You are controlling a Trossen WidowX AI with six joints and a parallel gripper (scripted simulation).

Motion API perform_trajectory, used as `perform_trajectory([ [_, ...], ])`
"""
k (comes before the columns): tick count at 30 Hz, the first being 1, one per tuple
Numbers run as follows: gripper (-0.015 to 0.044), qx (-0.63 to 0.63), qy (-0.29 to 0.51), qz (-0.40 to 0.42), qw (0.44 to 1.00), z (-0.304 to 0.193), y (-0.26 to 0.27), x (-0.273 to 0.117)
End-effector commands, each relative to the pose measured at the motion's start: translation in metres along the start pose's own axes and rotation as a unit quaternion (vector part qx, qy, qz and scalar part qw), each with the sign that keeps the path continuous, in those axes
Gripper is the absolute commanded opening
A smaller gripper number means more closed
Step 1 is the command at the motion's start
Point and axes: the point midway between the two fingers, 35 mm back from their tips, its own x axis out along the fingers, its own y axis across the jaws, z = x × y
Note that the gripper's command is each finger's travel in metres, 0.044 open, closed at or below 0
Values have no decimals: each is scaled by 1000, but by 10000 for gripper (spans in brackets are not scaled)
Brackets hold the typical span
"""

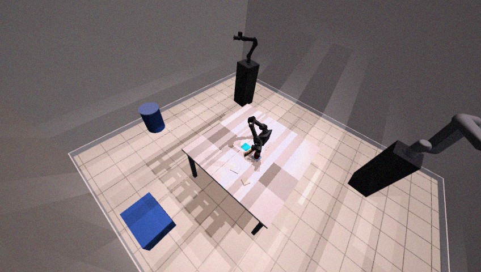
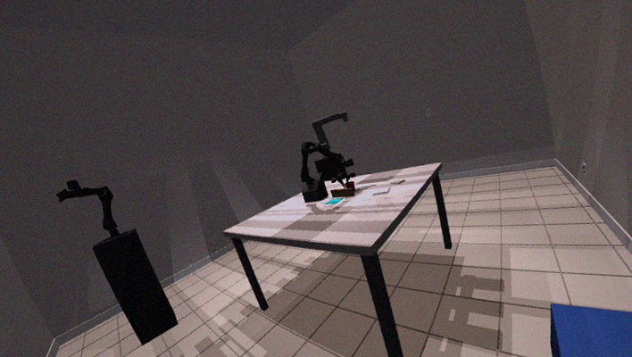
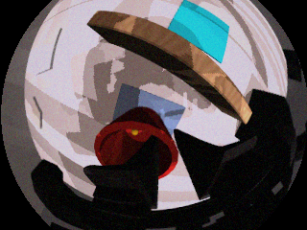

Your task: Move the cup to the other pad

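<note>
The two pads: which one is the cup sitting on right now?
The dull blue pad, directly under the red cup by the tool. The bright cyan pad lies bare beyond the wooden bar.
</note>
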Motion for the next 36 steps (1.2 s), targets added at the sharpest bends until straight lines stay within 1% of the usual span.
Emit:
perform_trajectory([
  [1,56,0,0,0,1000,0,0,0],
  [10,0,0,0,0,1000,0,0,0],
  [16,0,0,1,1,1000,0,2,-9],
  [33,0,-2,1,-1,1000,-2,4,-78],
  [36,0,-2,0,-1,1000,-2,4,-84],
])
